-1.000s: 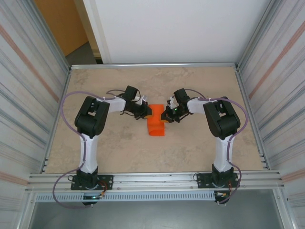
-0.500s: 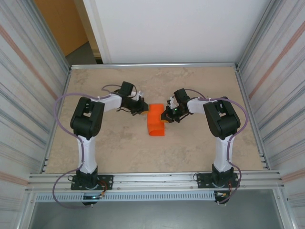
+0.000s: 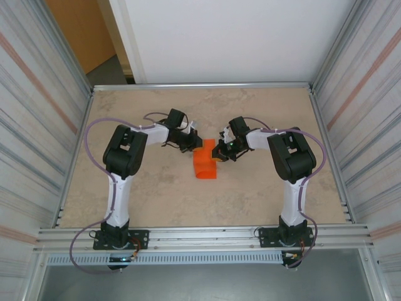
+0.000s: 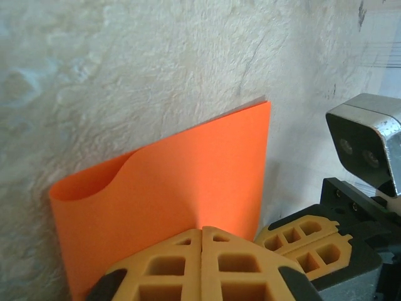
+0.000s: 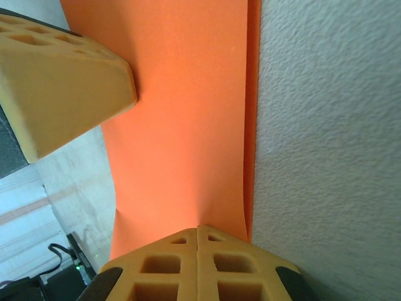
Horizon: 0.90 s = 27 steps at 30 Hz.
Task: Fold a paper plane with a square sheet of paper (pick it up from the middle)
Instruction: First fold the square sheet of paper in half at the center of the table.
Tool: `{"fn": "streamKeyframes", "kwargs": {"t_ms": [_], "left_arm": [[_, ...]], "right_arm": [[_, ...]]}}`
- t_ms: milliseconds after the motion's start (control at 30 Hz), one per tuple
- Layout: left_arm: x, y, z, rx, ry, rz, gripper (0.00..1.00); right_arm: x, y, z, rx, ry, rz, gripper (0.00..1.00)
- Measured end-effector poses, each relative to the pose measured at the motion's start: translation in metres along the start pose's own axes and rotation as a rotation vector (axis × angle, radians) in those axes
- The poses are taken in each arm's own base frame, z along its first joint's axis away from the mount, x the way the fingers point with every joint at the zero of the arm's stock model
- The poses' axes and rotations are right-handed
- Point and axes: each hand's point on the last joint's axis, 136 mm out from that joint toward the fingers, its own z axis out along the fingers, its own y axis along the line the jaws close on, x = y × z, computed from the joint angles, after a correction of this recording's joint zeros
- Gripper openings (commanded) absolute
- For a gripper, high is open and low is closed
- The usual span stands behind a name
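Observation:
The square sheet of paper [image 3: 205,163] is bright orange and lies folded over on itself in the middle of the table, its near end bulging up. The left gripper [image 3: 195,147] is shut, and its tips rest against the paper's far left part. In the left wrist view the closed tips [image 4: 201,229] touch the orange sheet [image 4: 175,182], whose left edge curls. My right gripper [image 3: 217,150] is shut too, its tips [image 5: 197,227] resting on the doubled paper [image 5: 182,125] from the right. No paper shows between either pair of fingers.
The beige table [image 3: 263,194] has raised metal rails on all sides. The two grippers face each other a hand's width apart: the right one's fingers [image 4: 301,241] show beside the paper's edge, and a left finger [image 5: 62,75] lies over the sheet.
The left gripper drew back to the left off the paper, then returned to its far left part. The right gripper and the paper stayed put.

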Motion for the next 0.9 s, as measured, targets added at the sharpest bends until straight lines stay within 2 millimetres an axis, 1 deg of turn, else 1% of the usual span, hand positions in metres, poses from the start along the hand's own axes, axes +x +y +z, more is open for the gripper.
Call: {"fn": "streamKeyframes", "kwargs": {"t_ms": [167, 300, 367, 433, 500, 533, 600, 767, 833, 900], "left_arm": [[-0.011, 0.011, -0.011, -0.001, -0.025, -0.014, 0.0], [-0.028, 0.027, -0.029, -0.012, -0.071, -0.042, 0.0], [-0.041, 0.037, -0.041, -0.032, -0.107, -0.053, 0.0], [-0.05, 0.043, -0.049, -0.048, -0.134, -0.059, 0.0], [-0.055, 0.043, -0.054, -0.054, -0.15, -0.057, 0.0], [-0.055, 0.04, -0.054, -0.053, -0.15, -0.052, 0.0], [-0.05, 0.026, -0.051, -0.046, -0.145, -0.024, 0.0], [-0.029, -0.029, -0.037, 0.002, -0.121, 0.074, 0.0], [-0.022, -0.039, -0.028, 0.01, -0.104, 0.096, 0.0], [-0.017, -0.039, -0.021, 0.009, -0.086, 0.091, 0.0]], "right_arm": [[0.0, 0.0, 0.0, -0.006, -0.003, -0.002, 0.0], [0.0, 0.0, 0.0, -0.01, -0.006, -0.006, 0.0], [0.0, 0.0, 0.0, -0.011, -0.006, -0.006, 0.0], [0.0, 0.0, 0.0, -0.011, -0.006, -0.006, 0.0], [0.0, 0.0, 0.0, -0.012, -0.007, -0.008, 0.0], [0.0, 0.0, 0.0, -0.012, -0.008, -0.008, 0.0], [0.0, 0.0, -0.001, -0.013, -0.01, -0.01, 0.0], [0.0, 0.0, -0.001, -0.013, -0.01, -0.01, 0.0], [0.0, 0.0, -0.001, -0.013, -0.01, -0.01, 0.0], [0.0, 0.0, -0.001, -0.013, -0.01, -0.01, 0.0]]}}
